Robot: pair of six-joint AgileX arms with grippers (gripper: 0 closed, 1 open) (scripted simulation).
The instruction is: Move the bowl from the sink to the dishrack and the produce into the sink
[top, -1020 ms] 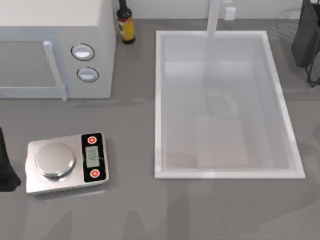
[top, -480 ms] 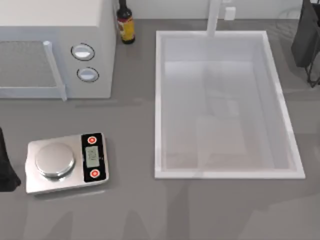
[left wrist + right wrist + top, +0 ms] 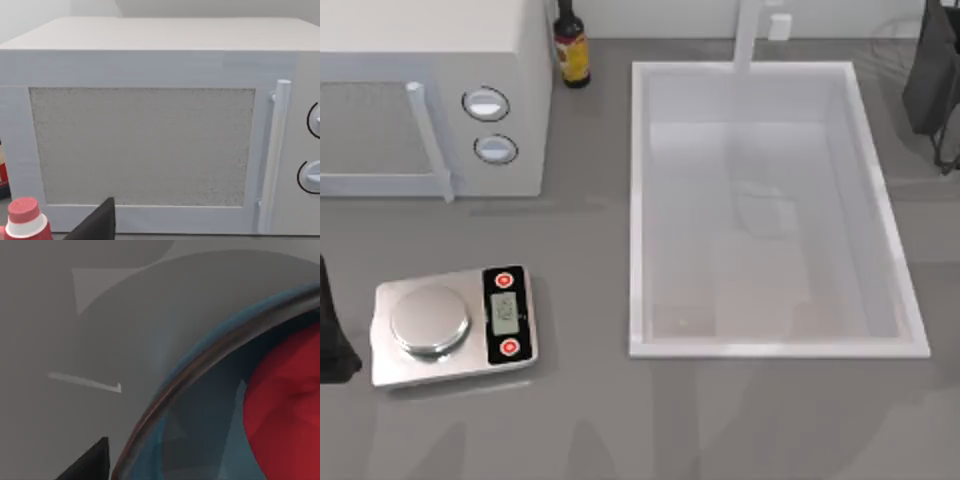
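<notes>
From above I see the sink (image 3: 638,200) at the right of the grey counter (image 3: 580,420), a big white basin with its faucet (image 3: 748,35) rising at the far rim; the microwave (image 3: 430,100) sits at the far left, a dark bottle (image 3: 571,45) just beside it; the scale (image 3: 450,325) lies near left, well apart from the sink. A dark shape at the left edge is my left arm (image 3: 332,330); another dark shape hangs at the far right corner. My left wrist view faces the microwave door and its handle (image 3: 275,160), with a red-capped bottle (image 3: 22,220) close by and one dark claw finger (image 3: 97,225); whether that left claw is wide or narrow I cannot tell. My right wrist view sits close over the bowl (image 3: 200,370), blue with a brown rim; the red produce (image 3: 285,410) lies inside it; one finger (image 3: 90,462) shows, and I cannot tell the right claw's state either.
</notes>
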